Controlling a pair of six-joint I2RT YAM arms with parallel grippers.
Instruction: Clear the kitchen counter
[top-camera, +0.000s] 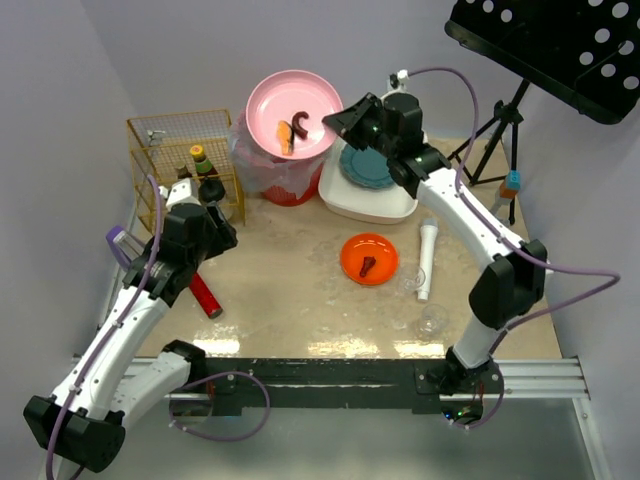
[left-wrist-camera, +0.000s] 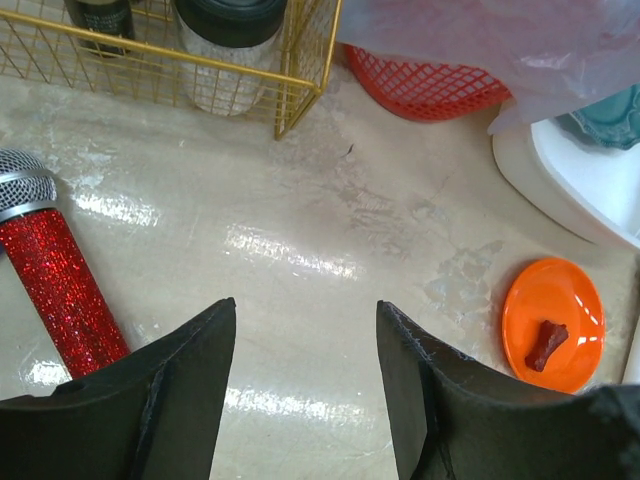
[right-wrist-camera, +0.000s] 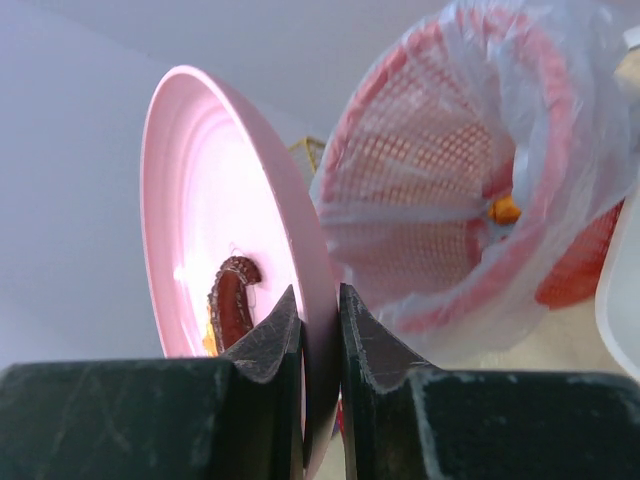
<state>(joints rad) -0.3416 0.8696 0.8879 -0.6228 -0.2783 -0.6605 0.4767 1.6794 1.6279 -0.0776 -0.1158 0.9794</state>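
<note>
My right gripper (top-camera: 338, 122) (right-wrist-camera: 318, 305) is shut on the rim of a pink plate (top-camera: 290, 108) (right-wrist-camera: 215, 230), holding it tilted over the red bin lined with a plastic bag (top-camera: 272, 172) (right-wrist-camera: 470, 200). A dark tentacle-shaped scrap (top-camera: 299, 124) (right-wrist-camera: 230, 300) and an orange bit cling to the plate. On the kitchen counter (top-camera: 290, 270) (left-wrist-camera: 300, 220) lie an orange plate (top-camera: 369, 258) (left-wrist-camera: 553, 325) with a brown scrap, a white cylinder (top-camera: 427, 258) and a red glittery microphone (top-camera: 203, 293) (left-wrist-camera: 55, 280). My left gripper (top-camera: 212, 215) (left-wrist-camera: 305, 320) hovers open over bare counter right of the microphone.
A gold wire basket (top-camera: 185, 160) (left-wrist-camera: 200, 60) with bottles stands at the back left. A white tub (top-camera: 365, 195) (left-wrist-camera: 570, 175) holds a teal plate (top-camera: 366, 166). Two clear glasses (top-camera: 432, 318) sit near the right front. A black tripod stand (top-camera: 505, 120) rises at the back right.
</note>
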